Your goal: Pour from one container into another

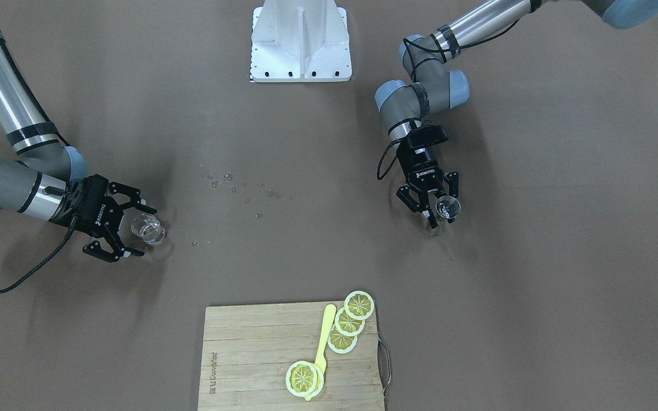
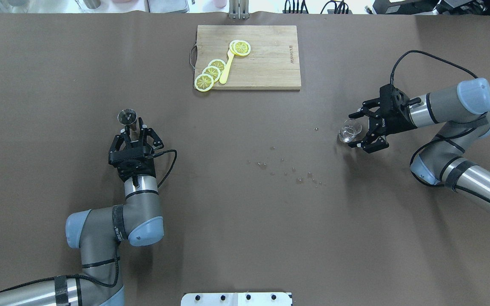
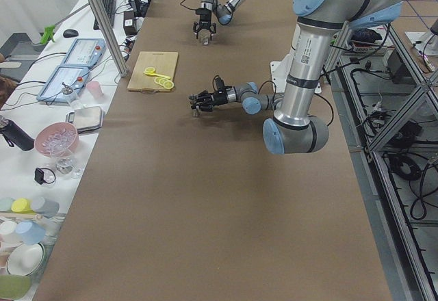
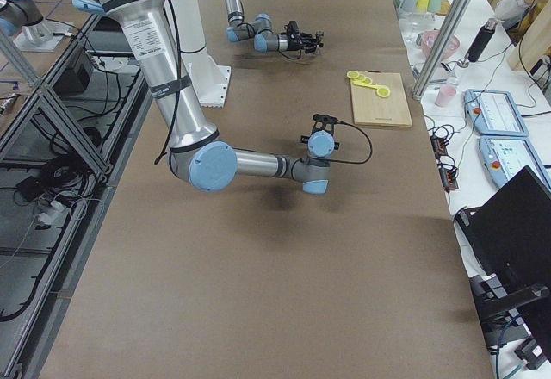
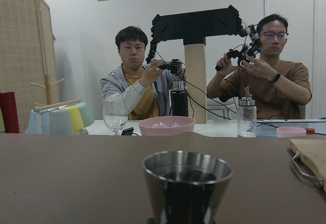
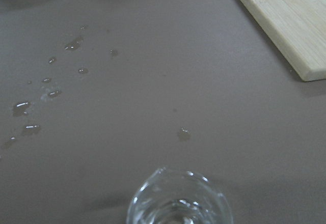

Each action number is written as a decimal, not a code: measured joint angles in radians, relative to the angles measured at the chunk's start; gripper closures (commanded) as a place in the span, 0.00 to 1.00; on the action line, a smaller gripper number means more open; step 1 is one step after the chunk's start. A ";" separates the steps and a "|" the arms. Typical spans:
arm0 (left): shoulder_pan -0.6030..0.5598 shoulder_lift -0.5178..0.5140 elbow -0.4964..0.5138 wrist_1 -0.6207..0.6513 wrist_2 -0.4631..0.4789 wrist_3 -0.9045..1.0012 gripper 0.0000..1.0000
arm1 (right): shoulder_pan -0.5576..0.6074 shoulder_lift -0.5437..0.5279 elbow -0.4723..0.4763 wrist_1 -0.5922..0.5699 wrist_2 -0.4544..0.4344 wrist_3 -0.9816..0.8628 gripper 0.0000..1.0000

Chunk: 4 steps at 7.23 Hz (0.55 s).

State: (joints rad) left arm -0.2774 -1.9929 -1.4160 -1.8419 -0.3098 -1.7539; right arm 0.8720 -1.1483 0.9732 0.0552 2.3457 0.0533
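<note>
The clear glass cup (image 2: pixel 350 130) stands upright on the brown table with a little liquid in it. My right gripper (image 2: pixel 354 130) lies low beside it, open, its fingertips either side of the cup and apart from the glass. The same cup (image 1: pixel 147 229) shows between the spread fingers, and its rim (image 6: pixel 178 203) fills the bottom of the right wrist view. The steel jigger (image 2: pixel 127 117) stands upright on the left side. My left gripper (image 2: pixel 133 129) is open around its lower part. Its round rim (image 5: pixel 187 183) sits close in the left wrist view, where no fingers show.
A wooden cutting board (image 2: pixel 266 63) with lemon slices (image 2: pixel 211 72) and a yellow utensil (image 2: pixel 226 68) lies at the table's far edge. Water droplets (image 2: pixel 287 170) are scattered on the mat between the arms. The robot's white base (image 1: pixel 300 43) stands at the near edge.
</note>
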 measured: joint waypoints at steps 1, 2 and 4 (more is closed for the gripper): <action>0.001 0.000 0.000 0.001 0.000 0.000 0.50 | 0.007 0.000 0.003 0.000 0.002 0.004 0.01; 0.002 0.000 0.000 0.001 0.000 0.000 0.48 | 0.020 0.003 0.008 0.000 0.009 0.016 0.01; 0.003 0.000 0.000 0.002 0.000 0.001 0.30 | 0.061 0.012 0.021 -0.001 0.044 0.069 0.01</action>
State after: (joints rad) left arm -0.2749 -1.9927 -1.4159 -1.8404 -0.3095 -1.7529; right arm 0.9334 -1.1359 0.9945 0.0538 2.3900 0.1226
